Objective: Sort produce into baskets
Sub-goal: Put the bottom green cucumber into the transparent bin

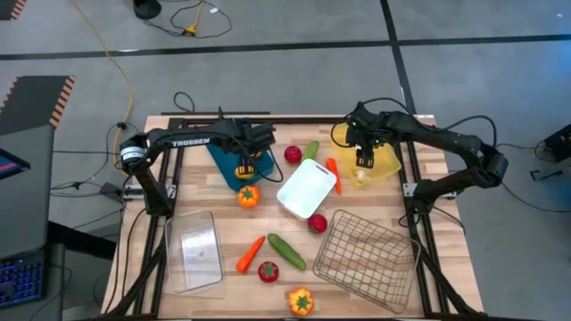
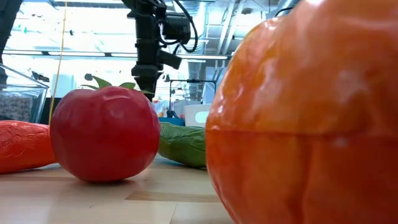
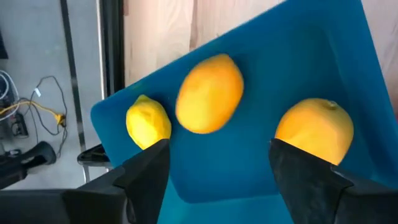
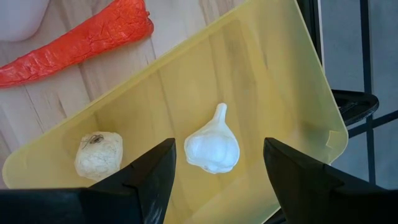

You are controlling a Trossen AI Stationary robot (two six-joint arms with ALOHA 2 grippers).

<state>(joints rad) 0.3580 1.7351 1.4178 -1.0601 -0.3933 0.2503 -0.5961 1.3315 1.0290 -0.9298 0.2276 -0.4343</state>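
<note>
My left gripper (image 3: 214,180) is open over the teal tray (image 1: 225,160) at the table's far left. Three yellow-orange citrus show in the tray: a small lemon (image 3: 148,121), a bigger one (image 3: 209,93) ahead of the gap between my fingers, and one (image 3: 314,127) by one finger. I cannot tell whether the middle one rests on the tray floor. My right gripper (image 4: 221,186) is open over the translucent yellow tray (image 1: 385,165) at the far right. Two white garlic bulbs (image 4: 212,146) (image 4: 99,155) lie on that tray's floor, clear of my fingers.
A white tray (image 1: 308,189) lies mid-table, a clear bin (image 1: 196,250) near left and a wire basket (image 1: 366,259) near right. Loose on the wood are tomatoes (image 1: 293,154) (image 1: 268,271), cucumbers (image 1: 310,151) (image 1: 286,251), carrots (image 1: 333,174) (image 1: 250,253), orange peppers (image 1: 248,197) (image 1: 301,300) and a red fruit (image 1: 318,223).
</note>
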